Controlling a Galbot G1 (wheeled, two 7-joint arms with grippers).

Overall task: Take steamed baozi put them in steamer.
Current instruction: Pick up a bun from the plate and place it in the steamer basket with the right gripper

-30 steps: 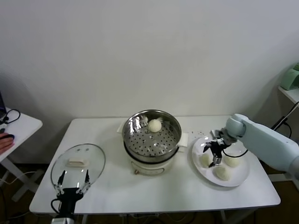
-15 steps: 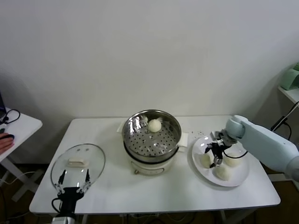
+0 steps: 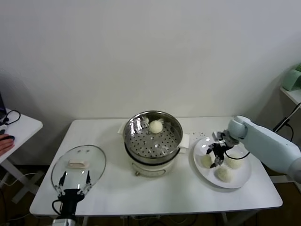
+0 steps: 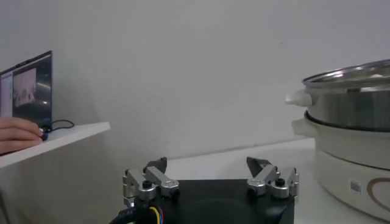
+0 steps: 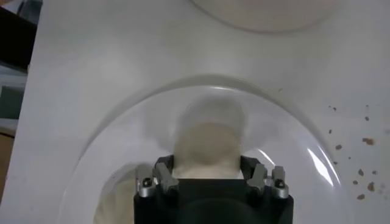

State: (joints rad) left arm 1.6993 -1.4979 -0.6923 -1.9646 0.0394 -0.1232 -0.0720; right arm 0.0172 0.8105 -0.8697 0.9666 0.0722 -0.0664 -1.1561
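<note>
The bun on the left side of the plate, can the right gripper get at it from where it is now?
Yes. The right gripper is already closed on that bun on the plate, fingers either side.

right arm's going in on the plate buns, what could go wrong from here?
1. The right gripper is closed on one baozi, with two more buns crowded nearby; lifting may nudge a neighbour.
2. The white plate reaches toward the table's front edge; a push could slide it.
3. The steamer rim stands high, so a low carry could clip it.
</note>
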